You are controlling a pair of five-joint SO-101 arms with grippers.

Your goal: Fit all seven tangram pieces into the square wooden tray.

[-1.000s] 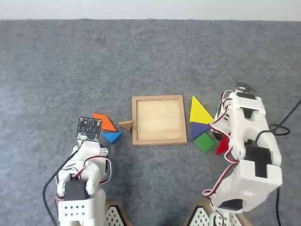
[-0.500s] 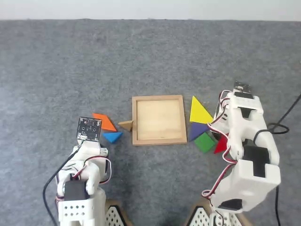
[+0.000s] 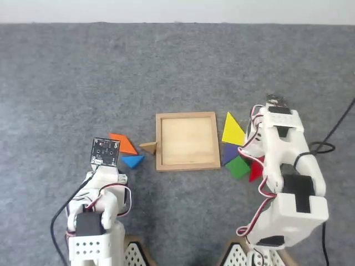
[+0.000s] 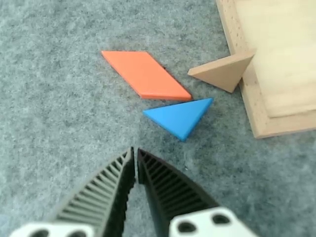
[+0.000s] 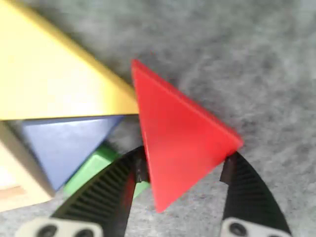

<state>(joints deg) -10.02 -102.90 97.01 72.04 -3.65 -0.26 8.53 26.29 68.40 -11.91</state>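
Observation:
The square wooden tray (image 3: 188, 141) lies mid-table with nothing in it. To its right lie a yellow triangle (image 3: 233, 130), a purple triangle (image 3: 229, 151) and a green square (image 3: 238, 166). My right gripper (image 5: 185, 168) is shut on a red triangle (image 5: 180, 153), which touches the yellow triangle (image 5: 54, 79) beside the purple one (image 5: 69, 143). Left of the tray lie an orange parallelogram (image 4: 145, 81), a blue triangle (image 4: 180, 116) and a tan triangle (image 4: 224, 71) that leans on the tray rim (image 4: 247, 94). My left gripper (image 4: 134, 153) is shut and empty, just short of the blue triangle.
Grey carpet covers the table, with open room beyond the tray and at the far left and right. The right arm's body (image 3: 283, 149) hangs over the red triangle (image 3: 255, 169) and its cables trail off to the right.
The right arm has shifted left toward the tray with the red triangle. The yellow, purple and green pieces slid slightly left with it. The left arm has kept still.

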